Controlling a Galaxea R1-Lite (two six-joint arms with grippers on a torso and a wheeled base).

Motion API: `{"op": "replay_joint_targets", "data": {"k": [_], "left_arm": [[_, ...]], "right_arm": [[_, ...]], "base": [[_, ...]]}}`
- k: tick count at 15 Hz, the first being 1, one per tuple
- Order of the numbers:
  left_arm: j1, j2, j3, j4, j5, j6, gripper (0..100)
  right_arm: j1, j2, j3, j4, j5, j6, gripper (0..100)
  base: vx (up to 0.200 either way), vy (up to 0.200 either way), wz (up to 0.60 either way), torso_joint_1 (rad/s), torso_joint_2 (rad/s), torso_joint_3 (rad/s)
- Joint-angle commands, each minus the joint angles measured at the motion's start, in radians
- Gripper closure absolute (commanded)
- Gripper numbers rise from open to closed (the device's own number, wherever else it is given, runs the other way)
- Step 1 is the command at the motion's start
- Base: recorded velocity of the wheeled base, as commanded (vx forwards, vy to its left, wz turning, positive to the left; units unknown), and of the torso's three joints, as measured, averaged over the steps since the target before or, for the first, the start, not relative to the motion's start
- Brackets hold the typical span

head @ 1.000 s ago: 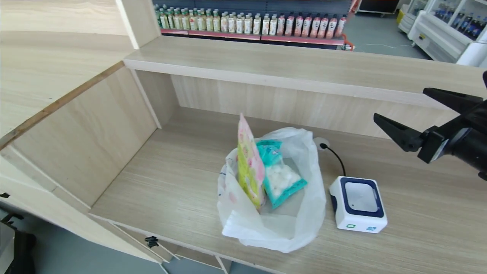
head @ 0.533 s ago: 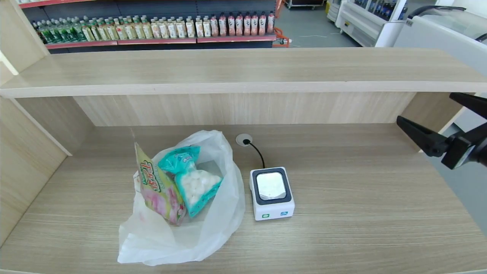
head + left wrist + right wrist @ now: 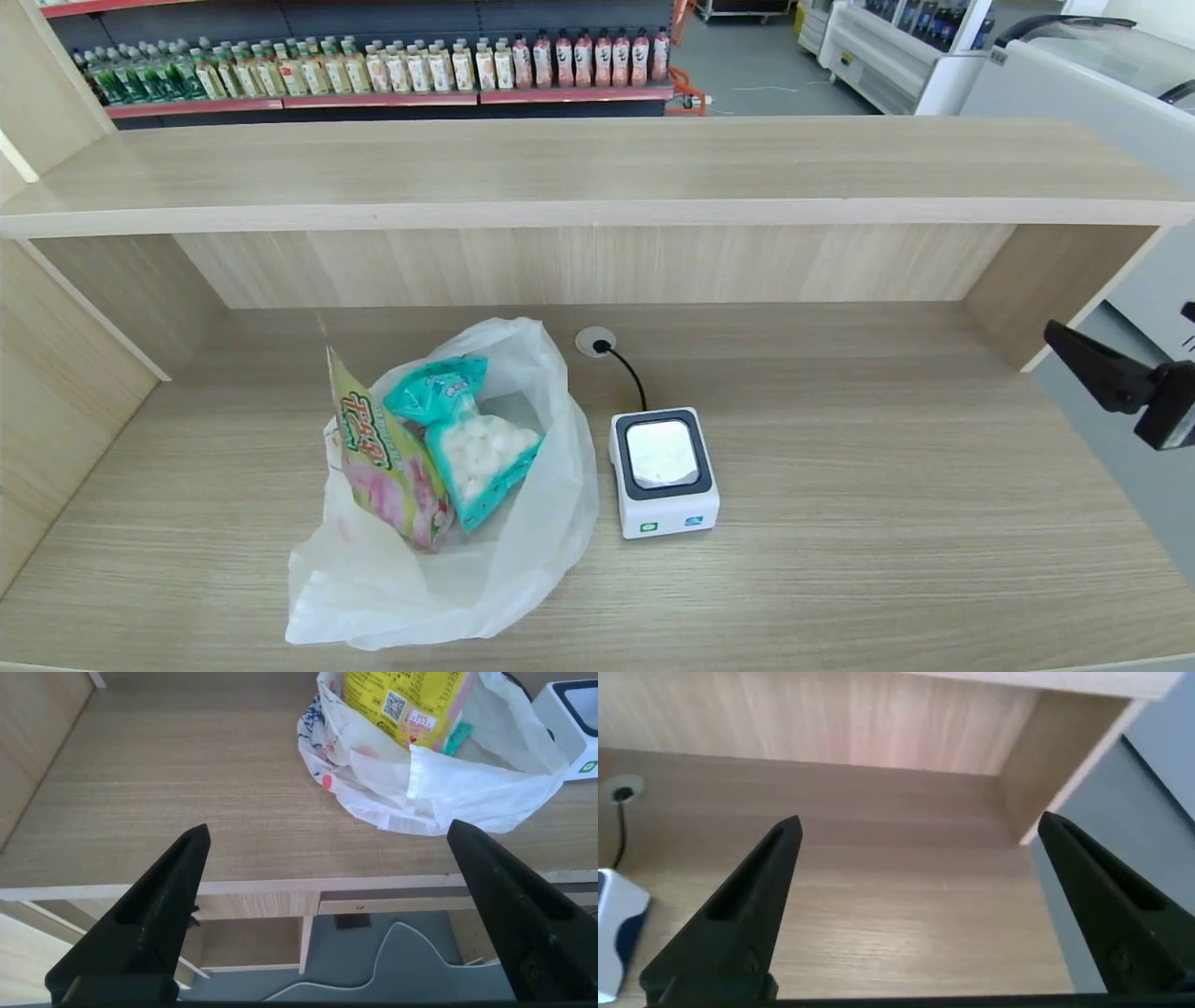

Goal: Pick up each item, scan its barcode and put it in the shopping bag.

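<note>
A white plastic shopping bag (image 3: 523,551) lies open on the wooden counter, left of centre. Inside it, a yellow and pink packet (image 3: 383,467) leans against a teal packet of white balls (image 3: 467,448). Just right of the bag sits the white barcode scanner (image 3: 663,471), window facing up. My right gripper (image 3: 920,831) is open and holds nothing, out past the counter's right end; one of its fingers (image 3: 1092,373) shows there. My left gripper (image 3: 329,831) is open and holds nothing, off the counter's front edge, with the bag (image 3: 467,784) beyond it.
The scanner's black cable (image 3: 630,373) runs to a hole in the counter behind it. A raised ledge (image 3: 597,177) spans the back, with side walls at both ends. Bare counter (image 3: 887,485) stretches right of the scanner. Drawer fronts (image 3: 392,929) lie below the front edge.
The head camera swung, so the whole picture shifted. Since half a second ago my open right gripper has drawn back to the right and lower. Bag, packets and scanner have not moved.
</note>
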Motion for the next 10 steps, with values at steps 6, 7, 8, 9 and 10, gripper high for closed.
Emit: {"op": "replay_joint_targets", "data": {"k": [6,7,8,9,10], "left_arm": [[0.0,0.0,0.0,0.0,0.0,0.0,0],[0.0,0.0,0.0,0.0,0.0,0.0,0],[0.0,0.0,0.0,0.0,0.0,0.0,0],[0.0,0.0,0.0,0.0,0.0,0.0,0],[0.0,0.0,0.0,0.0,0.0,0.0,0]], "right_arm": [[-0.105,-0.266,0.408,0.026,-0.082,0.099,0],[-0.104,-0.32,0.408,0.095,-0.085,0.126,0],[-0.099,-0.42,0.408,0.199,-0.088,0.135,0],[-0.104,-0.482,0.408,0.262,-0.086,0.135,0],[-0.099,-0.645,0.408,0.414,-0.085,0.129,0]], "base": [[0.0,0.0,0.0,0.0,0.0,0.0],[0.0,0.0,0.0,0.0,0.0,0.0],[0.0,0.0,0.0,0.0,0.0,0.0],[0.0,0.0,0.0,0.0,0.0,0.0],[0.0,0.0,0.0,0.0,0.0,0.0]]}}
